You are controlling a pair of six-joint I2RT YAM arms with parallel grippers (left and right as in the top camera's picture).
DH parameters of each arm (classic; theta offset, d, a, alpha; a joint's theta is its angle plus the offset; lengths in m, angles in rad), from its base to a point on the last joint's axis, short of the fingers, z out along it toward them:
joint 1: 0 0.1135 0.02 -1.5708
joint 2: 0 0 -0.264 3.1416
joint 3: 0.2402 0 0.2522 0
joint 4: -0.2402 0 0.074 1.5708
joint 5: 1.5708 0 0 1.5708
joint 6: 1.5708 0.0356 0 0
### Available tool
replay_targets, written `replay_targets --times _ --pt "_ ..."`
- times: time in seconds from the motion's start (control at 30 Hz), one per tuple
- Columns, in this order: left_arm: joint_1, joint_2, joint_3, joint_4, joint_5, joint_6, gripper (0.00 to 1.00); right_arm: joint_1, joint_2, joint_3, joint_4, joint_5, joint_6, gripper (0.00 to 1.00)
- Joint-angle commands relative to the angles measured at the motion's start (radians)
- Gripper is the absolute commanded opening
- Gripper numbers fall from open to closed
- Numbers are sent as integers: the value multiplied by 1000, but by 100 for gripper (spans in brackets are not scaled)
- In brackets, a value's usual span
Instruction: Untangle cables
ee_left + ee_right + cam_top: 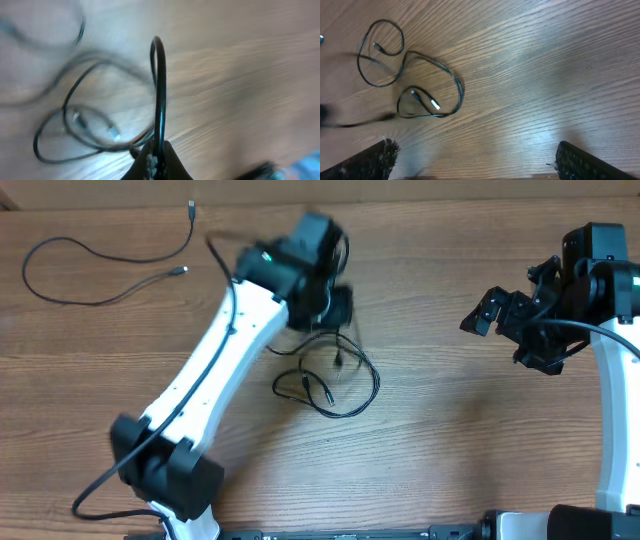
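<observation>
Cables [330,395] are partly sorted: one cord [25,275] is laid apart at the tabletop's [450,460] far-left corner, while a looped tangle at centre is not yet undone. One strand of it is pinched by the left claw [156,155]; the right claw [475,152] is held spread, well apart.

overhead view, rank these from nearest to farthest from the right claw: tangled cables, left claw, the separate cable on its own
Measured from the right claw:
1. tangled cables: table centre, their right edge reaches closest.
2. left claw: just above the tangle, only slightly farther.
3. separate cable: far upper-left corner, clearly farthest.
</observation>
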Motion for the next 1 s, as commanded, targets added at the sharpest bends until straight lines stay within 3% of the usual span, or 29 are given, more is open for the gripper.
replay_targets --times 0.0,0.2,0.4,0.6,0.97 --pt "-6 -62 263 -16 75 58 4 20 -5 5 5 -15 0 100" --pt "-5 -79 629 50 97 57 4 113 -5 5 25 -16 -3 100" --pt "-5 -82 869 178 93 27 4 212 -5 5 87 -6 -2 100" --pt "-5 -92 995 343 -45 -62 4 214 -5 5 114 -7 8 100" --pt "-5 -116 1027 711 -47 -170 4 215 -5 5 119 -58 0 100"
